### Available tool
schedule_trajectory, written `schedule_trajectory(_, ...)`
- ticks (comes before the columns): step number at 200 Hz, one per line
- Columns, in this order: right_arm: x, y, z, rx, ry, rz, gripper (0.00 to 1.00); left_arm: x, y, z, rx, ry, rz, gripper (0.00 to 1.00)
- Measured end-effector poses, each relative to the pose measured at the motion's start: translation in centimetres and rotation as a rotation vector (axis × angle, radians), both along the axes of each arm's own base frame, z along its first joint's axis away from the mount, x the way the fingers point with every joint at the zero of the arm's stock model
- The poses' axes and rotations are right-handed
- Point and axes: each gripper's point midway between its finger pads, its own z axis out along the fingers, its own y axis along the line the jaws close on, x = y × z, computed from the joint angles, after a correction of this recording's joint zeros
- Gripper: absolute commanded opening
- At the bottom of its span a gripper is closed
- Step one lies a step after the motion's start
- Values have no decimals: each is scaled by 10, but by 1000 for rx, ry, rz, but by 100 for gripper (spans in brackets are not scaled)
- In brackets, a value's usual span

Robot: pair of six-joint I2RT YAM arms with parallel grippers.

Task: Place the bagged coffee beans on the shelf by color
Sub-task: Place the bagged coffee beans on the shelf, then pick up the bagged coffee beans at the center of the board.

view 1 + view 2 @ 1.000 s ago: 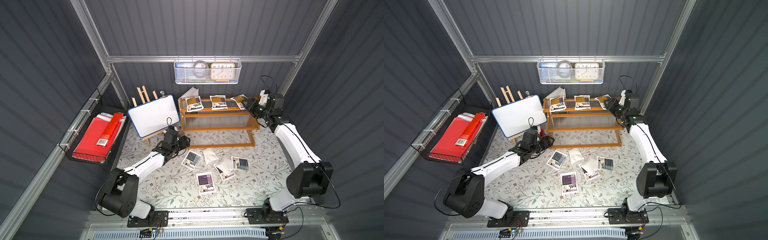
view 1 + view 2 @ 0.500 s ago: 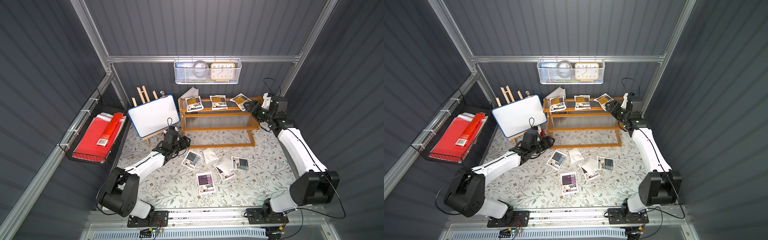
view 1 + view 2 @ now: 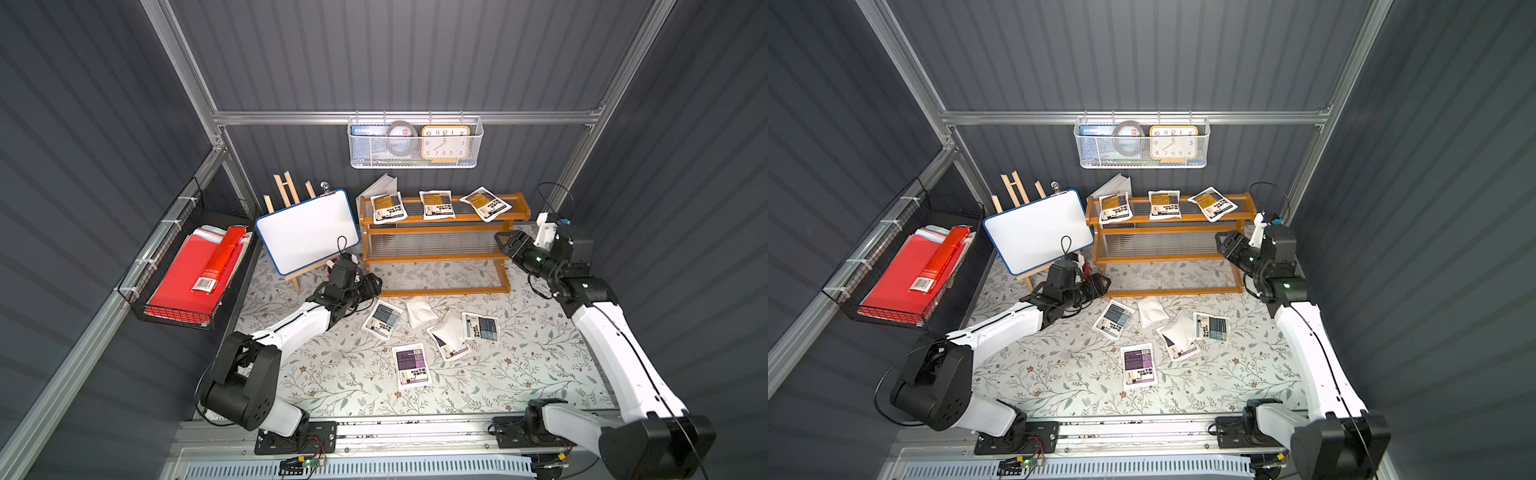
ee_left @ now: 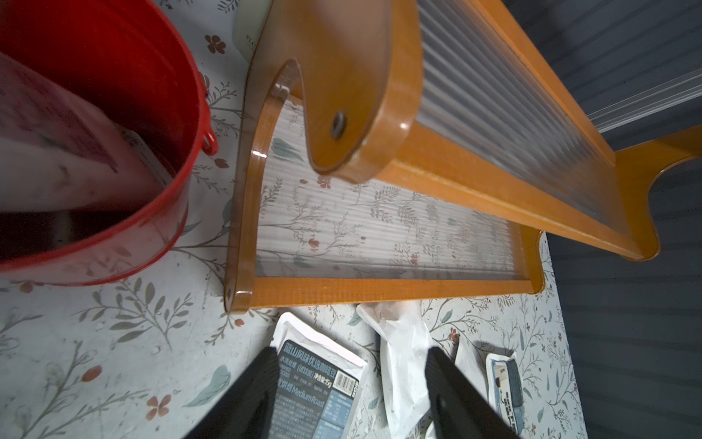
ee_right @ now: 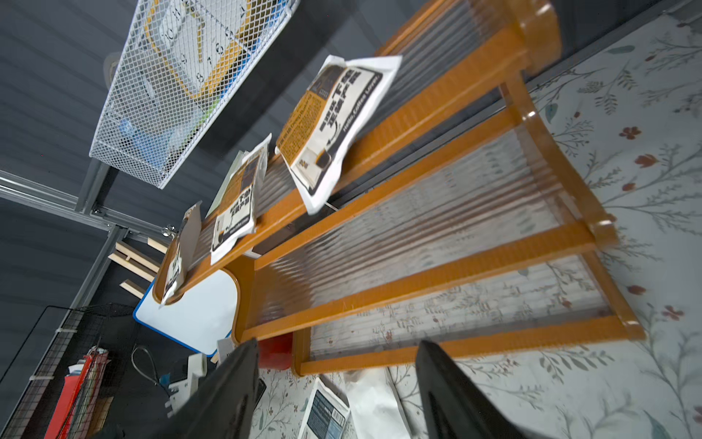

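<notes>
The right arm (image 3: 615, 345) has withdrawn from the shelf (image 3: 436, 258). We find left jaws and right jaws open, empty. Three amber pouches (image 3: 436, 204) occupy its top tier; six pouches (image 3: 411, 365) remain on the worktop (image 3: 332, 374).

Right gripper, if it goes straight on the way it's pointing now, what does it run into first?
Most likely the shelf. The right gripper, its fingers open and empty, points at the shelf's right end, around the lower tiers. Depth is unclear, so it might just skim the front rails.
</notes>
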Motion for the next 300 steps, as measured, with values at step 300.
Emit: schedule_trajectory(300,-99,266,-273,-22,591,868,57,-48,31,-98,267,255,-160,66)
